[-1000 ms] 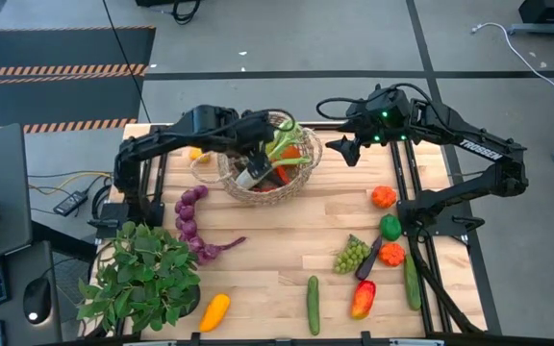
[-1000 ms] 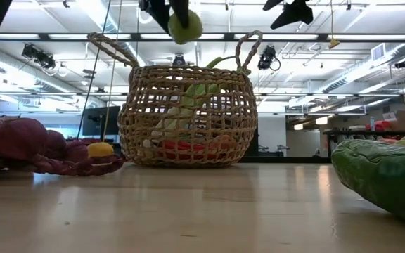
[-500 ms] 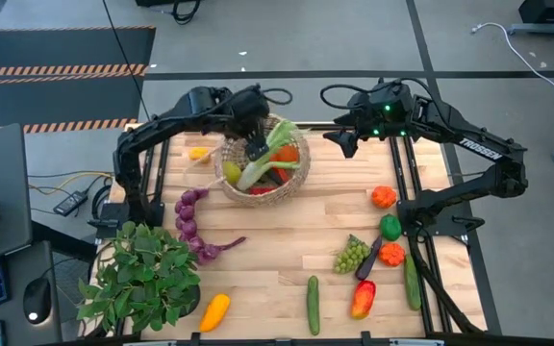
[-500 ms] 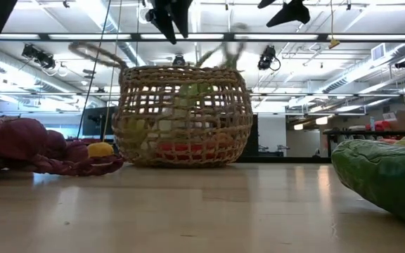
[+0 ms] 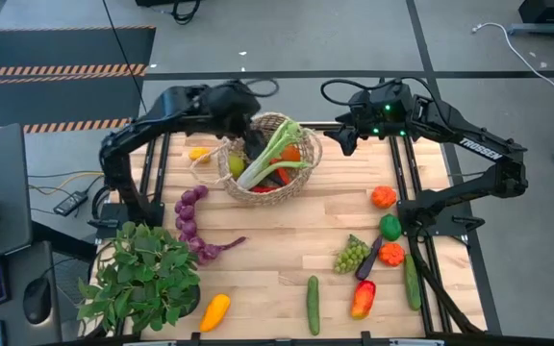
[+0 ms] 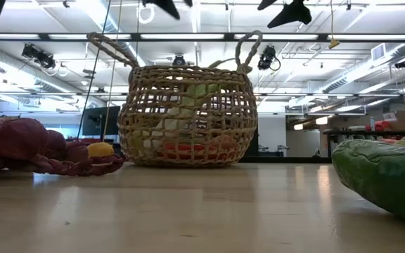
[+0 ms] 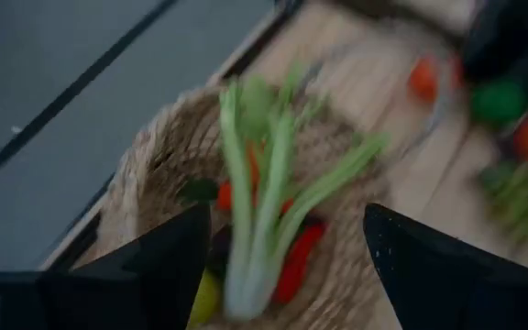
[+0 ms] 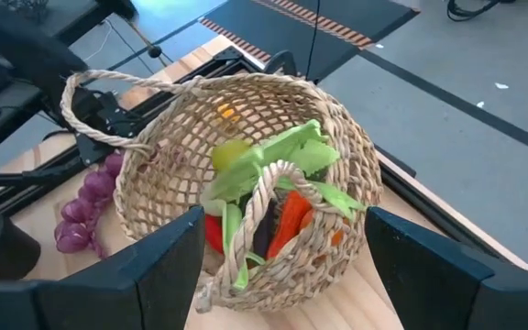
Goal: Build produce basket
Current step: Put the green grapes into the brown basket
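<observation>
The tan woven basket (image 5: 301, 171) stands upright on its base on the far part of the table, with its rim (image 8: 136, 215) and two loop handles up. Inside lie a leek (image 5: 269, 152), a green apple (image 5: 236, 165) and red and orange produce (image 8: 287, 215). My left gripper (image 5: 246, 125) hangs open and empty above the basket's far left rim; its wrist view (image 7: 287, 209) looks down at the leek (image 7: 246, 211). My right gripper (image 5: 342, 142) waits open in the air to the right of the basket (image 8: 287, 213). In the low view both grippers (image 6: 166, 5) (image 6: 290, 13) show above the basket (image 6: 185, 116).
More produce lies on the table: a string of purple onions (image 5: 192, 216), a yellow squash (image 5: 214, 310), cucumbers (image 5: 313, 305), green grapes (image 5: 351, 255), oranges (image 5: 384, 196) and peppers (image 5: 363, 298). A leafy potted plant (image 5: 142, 274) stands at the near left corner. The table's middle (image 5: 277, 240) is bare wood.
My left gripper held a green apple above the basket and has let it go. The apple now lies inside, at the basket's left side. The basket shook as it landed and stands still again. The gripper has then risen and drawn back toward the far left.
</observation>
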